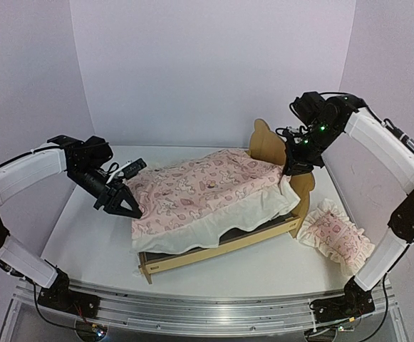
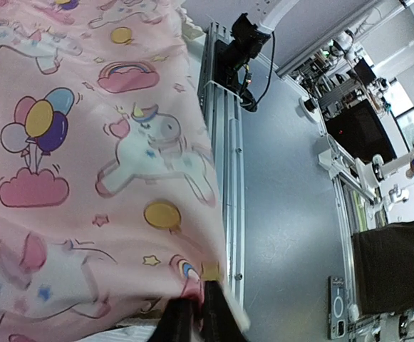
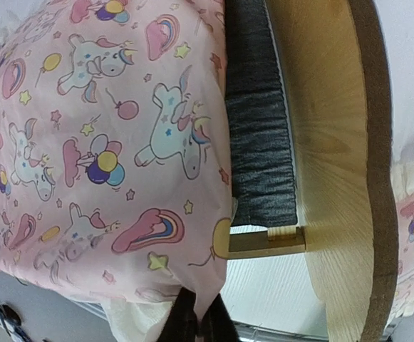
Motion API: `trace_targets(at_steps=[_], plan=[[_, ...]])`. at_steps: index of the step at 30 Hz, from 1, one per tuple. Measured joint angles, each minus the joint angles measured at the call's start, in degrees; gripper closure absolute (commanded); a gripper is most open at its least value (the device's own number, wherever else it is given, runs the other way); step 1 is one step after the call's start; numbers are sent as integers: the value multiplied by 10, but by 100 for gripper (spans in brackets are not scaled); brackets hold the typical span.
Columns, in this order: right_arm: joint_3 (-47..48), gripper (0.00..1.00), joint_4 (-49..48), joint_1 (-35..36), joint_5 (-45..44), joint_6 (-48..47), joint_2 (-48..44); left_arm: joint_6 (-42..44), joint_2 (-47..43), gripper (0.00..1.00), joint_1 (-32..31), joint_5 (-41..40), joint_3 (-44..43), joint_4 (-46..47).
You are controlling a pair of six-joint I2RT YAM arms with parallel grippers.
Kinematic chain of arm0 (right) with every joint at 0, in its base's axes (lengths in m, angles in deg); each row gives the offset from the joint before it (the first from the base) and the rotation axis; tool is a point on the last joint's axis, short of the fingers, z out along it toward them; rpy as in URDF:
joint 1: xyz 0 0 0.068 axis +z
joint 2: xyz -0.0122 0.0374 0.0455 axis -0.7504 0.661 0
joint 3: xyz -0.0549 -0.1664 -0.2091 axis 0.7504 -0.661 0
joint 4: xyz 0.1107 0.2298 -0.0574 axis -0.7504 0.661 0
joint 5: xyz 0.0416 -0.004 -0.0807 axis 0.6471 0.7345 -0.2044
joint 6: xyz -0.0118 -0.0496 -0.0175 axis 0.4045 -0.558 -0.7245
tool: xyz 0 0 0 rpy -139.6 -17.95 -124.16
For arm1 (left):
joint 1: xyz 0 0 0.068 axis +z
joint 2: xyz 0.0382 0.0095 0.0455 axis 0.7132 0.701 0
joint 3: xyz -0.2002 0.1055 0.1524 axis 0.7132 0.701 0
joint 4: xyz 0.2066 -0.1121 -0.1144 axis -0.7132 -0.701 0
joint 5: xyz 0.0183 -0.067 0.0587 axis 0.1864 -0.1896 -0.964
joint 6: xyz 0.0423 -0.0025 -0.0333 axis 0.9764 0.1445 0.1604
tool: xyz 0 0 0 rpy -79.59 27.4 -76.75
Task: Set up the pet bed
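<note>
While left pincer (image 1: 130, 208) and right pincer (image 1: 293, 168) pinch quilt (image 1: 207, 189) corners: best drawn taut, lowered evenly onto bed (image 1: 265, 144).

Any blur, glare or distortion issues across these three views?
Top external: even light, sharp, soft shadow under the bed, rail bowed by the lens. Left wrist: quilt close and slightly soft, background bright top right. Right wrist: quilt print crisp, headboard brightly lit, right tool dark and blurred at the bottom edge.
</note>
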Motion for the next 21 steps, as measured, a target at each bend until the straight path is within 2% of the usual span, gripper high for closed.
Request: trace_targets(at_steps=[1,2,4,8,11,14,16,21], plan=[[1,66,5,0,-2,1,0,7,0,51,0,4,0,-8],[2,60,12,0,-5,1,0,17,0,44,0,7,0,-16],[15,55,25,0,-9,2,1,45,0,37,0,8,-2,-43],[105,52,38,0,-16,-3,17,93,9,35,1,-14,-50,-90],[179,51,35,3,-17,-6,33,88,24,39,27,-29,-122,-95],[206,51,13,11,-17,-7,49,-14,29,40,82,-76,-150,-4],[217,51,-11,20,-21,-7,76,-101,36,40,110,-156,-146,86],[231,47,-118,37,-66,-7,191,-231,86,39,120,-334,-133,235]])
